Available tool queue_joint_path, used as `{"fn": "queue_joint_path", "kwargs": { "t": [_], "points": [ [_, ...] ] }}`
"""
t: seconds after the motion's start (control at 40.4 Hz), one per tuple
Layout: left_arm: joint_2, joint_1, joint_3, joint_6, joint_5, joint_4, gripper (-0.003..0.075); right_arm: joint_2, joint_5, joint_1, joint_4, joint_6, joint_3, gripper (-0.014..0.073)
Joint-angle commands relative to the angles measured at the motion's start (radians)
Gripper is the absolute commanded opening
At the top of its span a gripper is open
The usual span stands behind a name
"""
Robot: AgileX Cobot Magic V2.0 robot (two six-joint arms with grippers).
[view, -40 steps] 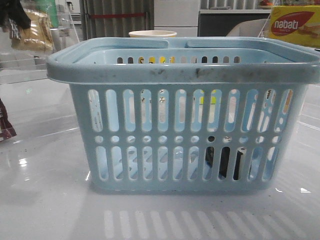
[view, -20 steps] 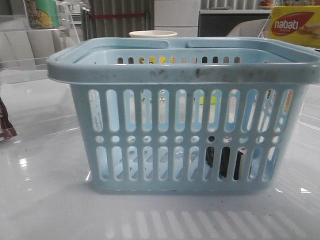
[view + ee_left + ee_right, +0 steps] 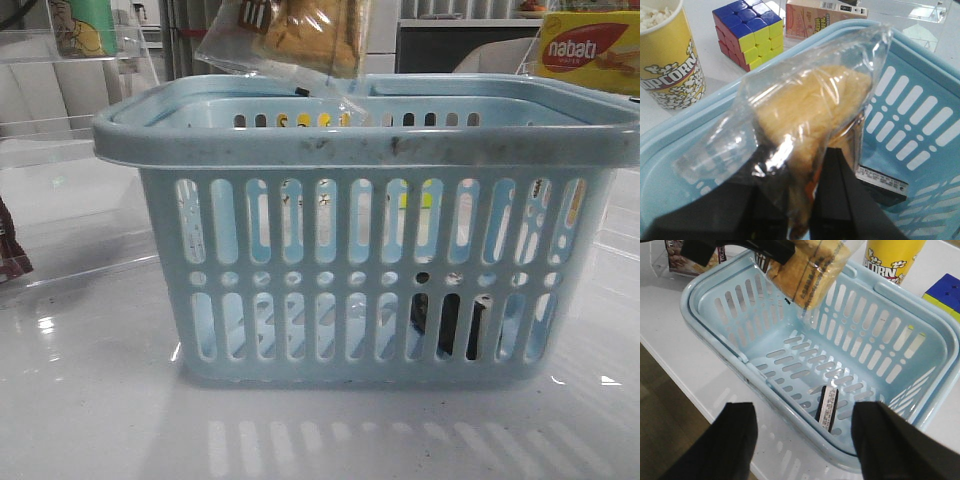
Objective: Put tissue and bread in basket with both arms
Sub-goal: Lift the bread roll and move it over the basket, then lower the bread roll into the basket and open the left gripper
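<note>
The light blue basket point(image 3: 370, 150) stands mid-table; it also shows in the left wrist view point(image 3: 920, 100) and the right wrist view point(image 3: 715, 365). My left gripper point(image 3: 805, 200) is shut on the bread point(image 3: 810, 110), a golden loaf in a clear packet, and holds it above the basket's opening point(image 3: 305, 35) point(image 3: 807, 275). The tissue point(image 3: 828, 407), a small black pack with a white label, stands on edge on the basket floor near the front wall point(image 3: 882, 182) point(image 3: 450, 325). My right gripper point(image 3: 802, 440) is open and empty above the basket's near rim.
A yellow popcorn cup point(image 3: 667, 60) point(image 3: 890, 257), a Rubik's cube point(image 3: 747, 30) and a pink carton point(image 3: 820, 17) stand behind the basket. A yellow-and-red nabati box point(image 3: 590, 50) is at the back right. A dark red-brown wrapper point(image 3: 10, 250) lies at the left edge.
The bread, at the upper left one second ago and out of view half a second ago, now hangs over the basket's opening, carried rightward by my left gripper.
</note>
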Motion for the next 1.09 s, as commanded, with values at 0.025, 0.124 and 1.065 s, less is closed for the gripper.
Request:
{"fn": "queue_joint_path", "kwargs": {
  "t": [0.025, 0.124, 1.065],
  "points": [
    [-0.022, -0.012, -0.017, -0.001, -0.123, -0.022, 0.0094, -0.008, -0.063, 0.000, 0.020, -0.008, -0.030, 0.0519],
    [0.015, -0.012, -0.017, -0.001, -0.123, -0.022, 0.0102, -0.008, -0.062, 0.000, 0.020, -0.008, -0.030, 0.0519],
    [-0.050, -0.012, -0.020, -0.001, 0.007, -0.015, 0.0475, -0.008, -0.062, 0.000, 0.020, -0.008, -0.030, 0.0519]
  ]
}}
